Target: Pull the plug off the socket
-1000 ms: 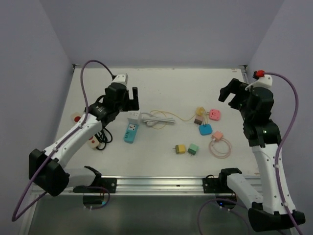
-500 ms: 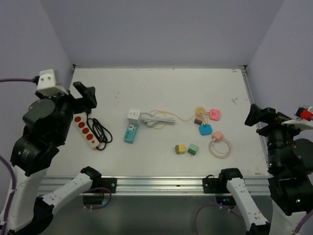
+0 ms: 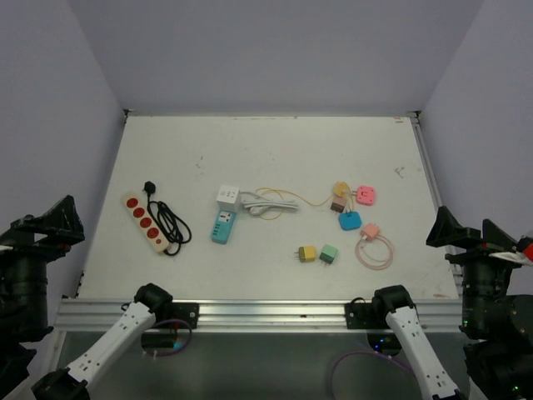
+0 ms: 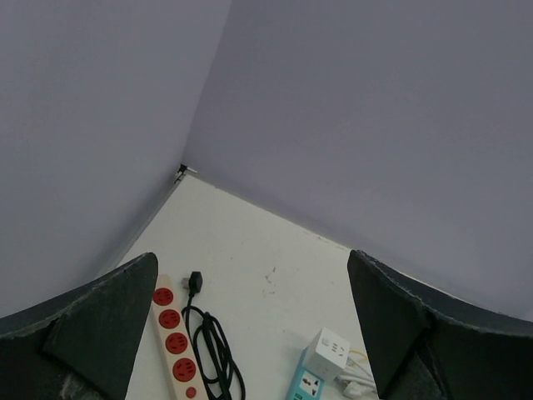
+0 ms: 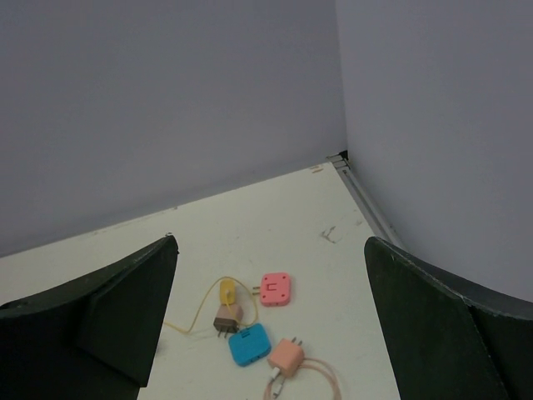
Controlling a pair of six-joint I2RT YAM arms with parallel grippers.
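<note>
A white cube plug (image 3: 226,196) with a coiled white cord (image 3: 268,204) stands on the far end of the teal socket strip (image 3: 222,226), left of the table's middle. The left wrist view shows the plug (image 4: 331,352) and the strip (image 4: 305,385) low between my fingers, far off. My left gripper (image 3: 42,218) (image 4: 250,258) is open and holds nothing, drawn back off the table's near left corner. Off the near right corner, my right gripper (image 3: 465,227) (image 5: 271,242) is likewise open, with nothing in it.
A beige strip with red sockets (image 3: 146,222) and its black cord (image 3: 169,223) lie at the left. To the right lie a pink adapter (image 5: 276,289), a blue one (image 5: 250,344), a peach plug (image 5: 289,358) with looped cable, yellow (image 3: 307,253) and green (image 3: 329,253) plugs.
Both arms have drawn back from over the table to its near corners; the left gripper left the spot by the white plug. Nothing on the table has moved.
</note>
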